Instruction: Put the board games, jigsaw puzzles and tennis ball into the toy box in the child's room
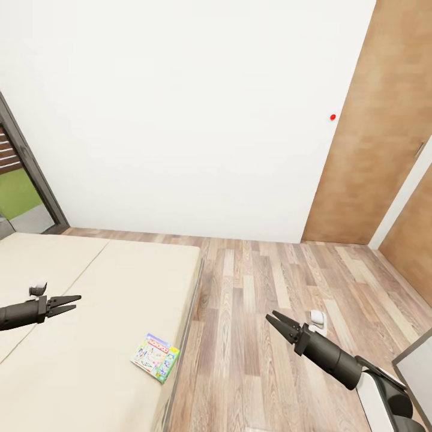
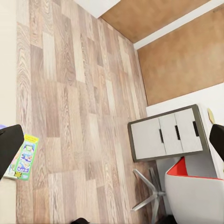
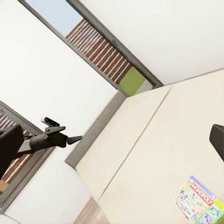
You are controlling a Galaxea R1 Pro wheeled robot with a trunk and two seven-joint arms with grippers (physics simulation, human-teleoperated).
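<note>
Left gripper [image 1: 73, 303] slightly spread, empty; right gripper [image 1: 277, 321] seemingly likewise; Monopoly [image 1: 155, 357] untouched.

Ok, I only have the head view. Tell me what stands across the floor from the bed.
Observer: In the left wrist view, a white three-drawer unit in a dark grey frame stands across the wood floor from the bed.
Operator: Report anything next to it.
Observer: A chair with a white shell, red inside, on a grey star base, is close beside the drawers.
Operator: Check the left claw for me.
Observer: The left claw is open. In its wrist view the dark fingers sit at opposite picture edges, with nothing held between them.
</note>
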